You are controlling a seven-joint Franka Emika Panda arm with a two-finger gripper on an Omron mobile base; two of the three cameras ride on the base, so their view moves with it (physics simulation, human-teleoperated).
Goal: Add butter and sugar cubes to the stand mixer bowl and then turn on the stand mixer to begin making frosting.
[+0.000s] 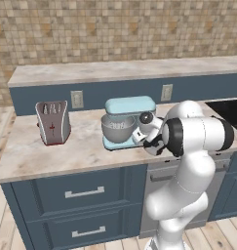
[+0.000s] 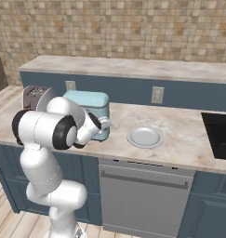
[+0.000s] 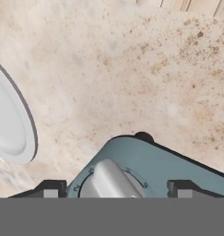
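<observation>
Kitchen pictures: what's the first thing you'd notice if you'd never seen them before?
The big white robot arm stands out first, rising in front of the blue cabinets. Next comes the light blue stand mixer on the marble counter, with its grey metal bowl under the head and the gripper close beside it. A grey toaster stands to its left, and a round white plate to its right.

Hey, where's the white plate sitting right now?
In the right base view the white plate lies flat on the marble counter, to the right of the light blue stand mixer and above the dishwasher front.
</observation>
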